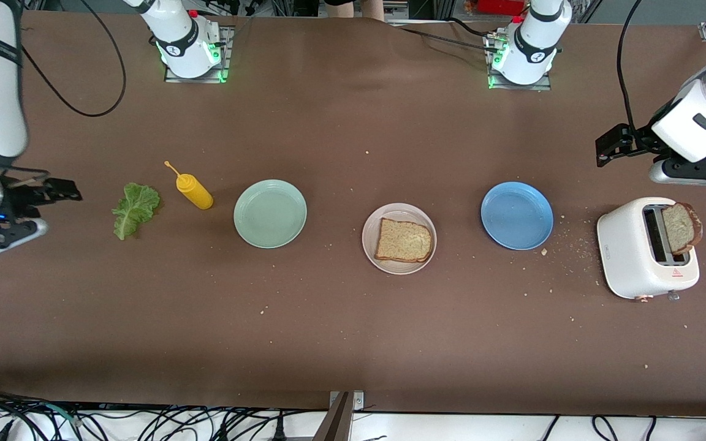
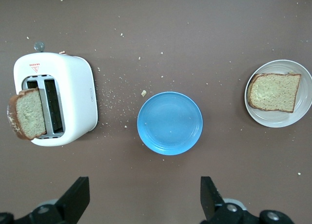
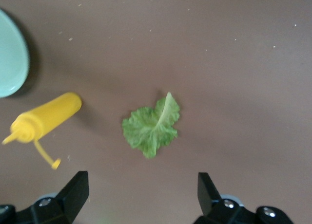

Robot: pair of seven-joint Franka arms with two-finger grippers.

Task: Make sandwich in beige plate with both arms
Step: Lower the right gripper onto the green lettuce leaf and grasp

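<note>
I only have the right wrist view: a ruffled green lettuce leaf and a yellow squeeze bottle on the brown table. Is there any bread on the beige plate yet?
Observer: Yes. One square brown bread slice lies on the round pale beige plate, with nothing on top of it.
Operator: Where is the second slice?
Observer: A second brown slice sticks up, tilted, from a slot of the white toaster, at the left arm's end of the table.
Operator: What is the left gripper doing?
Observer: The left gripper is open and empty, over bare table near the toaster. Your right gripper, also open, hangs over the table by the lettuce leaf.
</note>
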